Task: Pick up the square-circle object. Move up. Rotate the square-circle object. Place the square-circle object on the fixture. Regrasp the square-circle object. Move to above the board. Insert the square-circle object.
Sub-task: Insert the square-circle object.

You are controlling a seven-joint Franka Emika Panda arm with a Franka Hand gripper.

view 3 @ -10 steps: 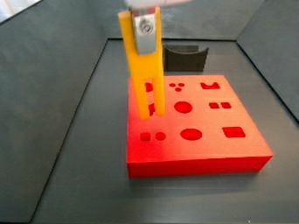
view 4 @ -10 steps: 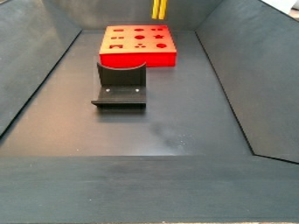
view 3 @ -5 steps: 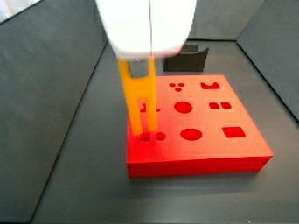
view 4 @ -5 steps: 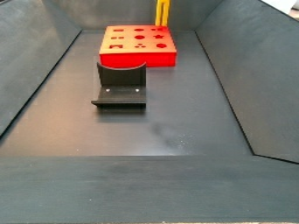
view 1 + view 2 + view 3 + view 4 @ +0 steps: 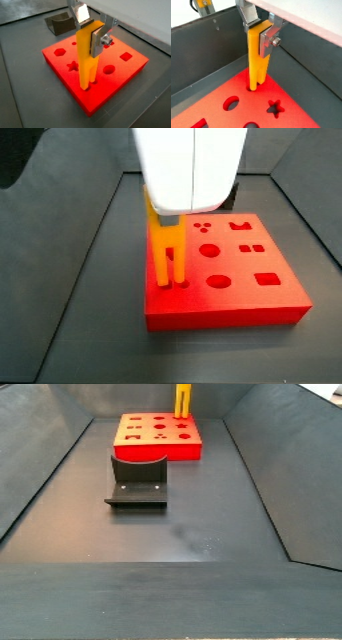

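Dark grey floor (image 5: pixel 201 524) of a bin with sloped walls, red board (image 5: pixel 158 436) flat on it toward one end, fixture (image 5: pixel 138 479) just beside the board, gripper (image 5: pixel 90 36) above the board, clamped on the yellow square-circle object (image 5: pixel 86 55).

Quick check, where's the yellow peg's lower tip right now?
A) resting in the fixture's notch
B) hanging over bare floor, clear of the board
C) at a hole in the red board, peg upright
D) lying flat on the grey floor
C: the hand holds the square-circle object upright, its lower end just above a cut-out in the board, which both wrist views show; the fixture stands empty.
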